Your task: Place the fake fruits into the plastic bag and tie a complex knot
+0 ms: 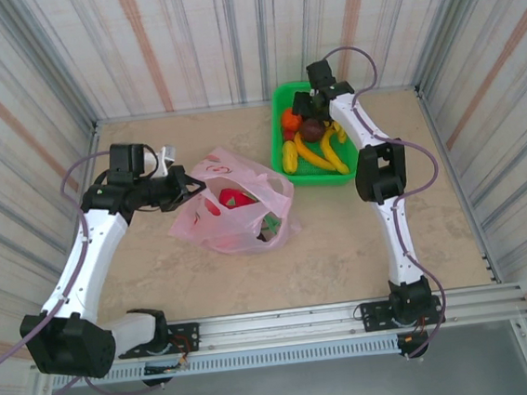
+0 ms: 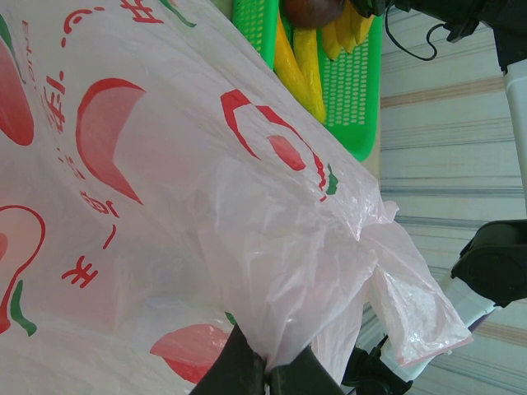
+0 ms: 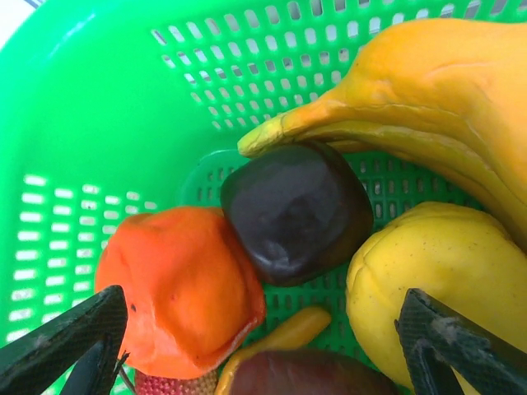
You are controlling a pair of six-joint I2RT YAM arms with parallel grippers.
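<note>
The pink plastic bag (image 1: 232, 205) lies mid-table with a red fruit (image 1: 236, 198) and a green piece (image 1: 271, 223) showing through its film. My left gripper (image 1: 188, 188) is shut on a gathered fold of the bag's edge (image 2: 280, 329), its tips (image 2: 268, 374) pinching the film. My right gripper (image 1: 314, 109) hangs open over the fruits in the green basket (image 1: 277, 98). Its fingers (image 3: 74, 341) stand wide apart, with an orange fruit (image 3: 177, 288), a dark maroon one (image 3: 296, 210) and a yellow one (image 3: 420, 271) between them. Bananas (image 3: 412, 82) lie alongside. No knot is in view.
The basket sits at the back right, close to the striped back wall. Another maroon piece (image 3: 305, 374) and a slim yellow one (image 3: 284, 333) lie low in the basket. The table's walls close in on three sides.
</note>
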